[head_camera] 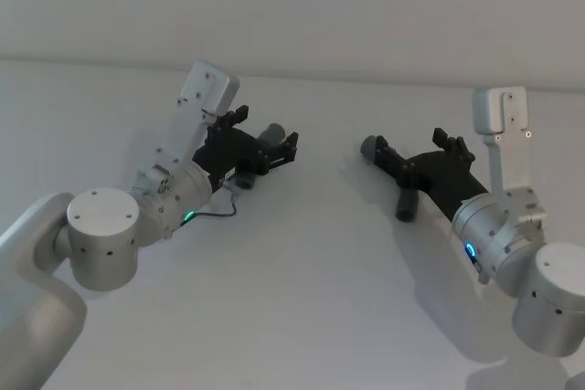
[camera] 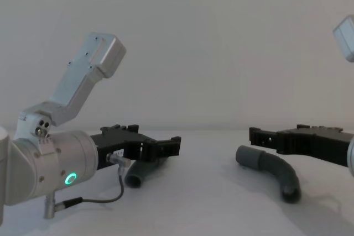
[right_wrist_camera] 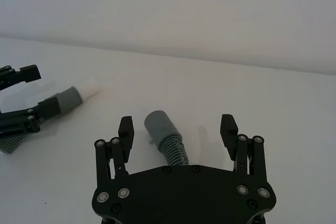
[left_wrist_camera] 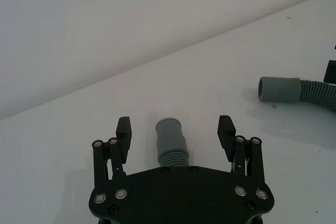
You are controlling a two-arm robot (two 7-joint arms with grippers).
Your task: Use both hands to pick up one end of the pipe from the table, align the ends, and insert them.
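Two dark grey ribbed pipe pieces lie on the white table (head_camera: 302,299). The left piece (head_camera: 273,138) rests between the fingers of my left gripper (head_camera: 265,131), which is open and straddles it. In the left wrist view its smooth end (left_wrist_camera: 169,135) pokes out between the open fingers (left_wrist_camera: 124,127), apart from both. My right gripper (head_camera: 413,145) is open too, over the bent right piece (head_camera: 403,203). That piece's end (right_wrist_camera: 159,125) sits nearer one finger (right_wrist_camera: 126,127). The chest view shows both pieces (camera: 138,176) (camera: 274,171) touching the table.
A plain white wall (head_camera: 292,6) rises behind the table's far edge. A gap of bare table separates the two grippers. A thin black cable (camera: 105,198) loops under the left wrist.
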